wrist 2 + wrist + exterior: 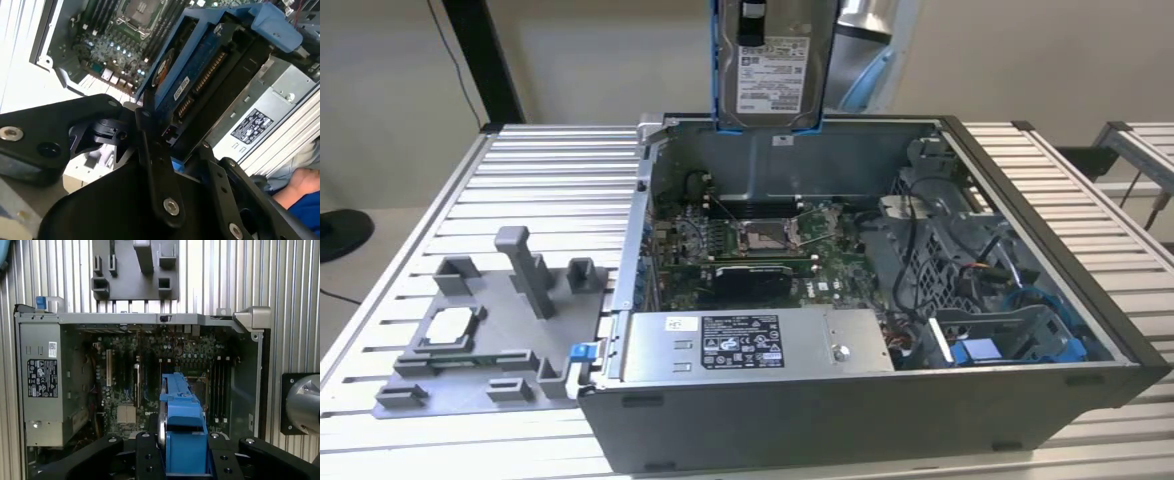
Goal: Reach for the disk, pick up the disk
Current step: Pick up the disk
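The disk (774, 80) hangs upright high above the back wall of the open computer case (854, 400), its white label facing the exterior view and its blue bracket along both edges. My gripper (751, 22) is shut on its upper end at the top edge of that picture. In the first wrist view the disk (182, 412) is seen edge-on between the black fingers (148, 457) of my gripper (184, 457), with the motherboard far below. The second wrist view shows the disk's (200, 80) connector side clamped by a black finger (156, 165).
The case holds a motherboard (761, 245), a grey power supply box (747, 345) and a blue drive bay (1001, 345). A grey fixture (480, 340) with a small chip lies on the slatted table at the exterior view's left. A hand with a blue sleeve (300, 187) is beside the case.
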### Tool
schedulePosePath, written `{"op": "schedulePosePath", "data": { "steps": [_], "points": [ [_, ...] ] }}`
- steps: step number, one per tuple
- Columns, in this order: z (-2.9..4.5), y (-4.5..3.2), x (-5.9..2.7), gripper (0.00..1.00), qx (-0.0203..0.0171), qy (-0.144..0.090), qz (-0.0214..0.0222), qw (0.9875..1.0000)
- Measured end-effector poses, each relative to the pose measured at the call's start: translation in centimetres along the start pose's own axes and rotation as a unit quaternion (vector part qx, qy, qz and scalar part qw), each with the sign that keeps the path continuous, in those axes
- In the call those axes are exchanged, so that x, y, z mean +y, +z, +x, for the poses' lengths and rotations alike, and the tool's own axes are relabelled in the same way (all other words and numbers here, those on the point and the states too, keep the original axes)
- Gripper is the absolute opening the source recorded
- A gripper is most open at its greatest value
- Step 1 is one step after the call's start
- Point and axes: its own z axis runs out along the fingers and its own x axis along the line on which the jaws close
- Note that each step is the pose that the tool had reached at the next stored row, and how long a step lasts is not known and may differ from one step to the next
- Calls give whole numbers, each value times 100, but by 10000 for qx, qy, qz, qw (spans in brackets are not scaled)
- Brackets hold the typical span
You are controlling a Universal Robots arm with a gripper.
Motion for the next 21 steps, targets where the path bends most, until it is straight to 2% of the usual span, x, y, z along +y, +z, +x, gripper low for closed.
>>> {"op": "schedulePosePath", "data": {
  "steps": [4, 7, 16, 21],
  "points": [
    [-3, -1, -110, 0, 0, 0, 0, 10000],
    [-3, -1, -151, 0, 0, 0, 0, 10000],
    [-4, -1, -178, 0, 0, -2, 0, 10000],
    [-8, -1, -325, 0, 0, 0, 0, 10000]
  ]
}}
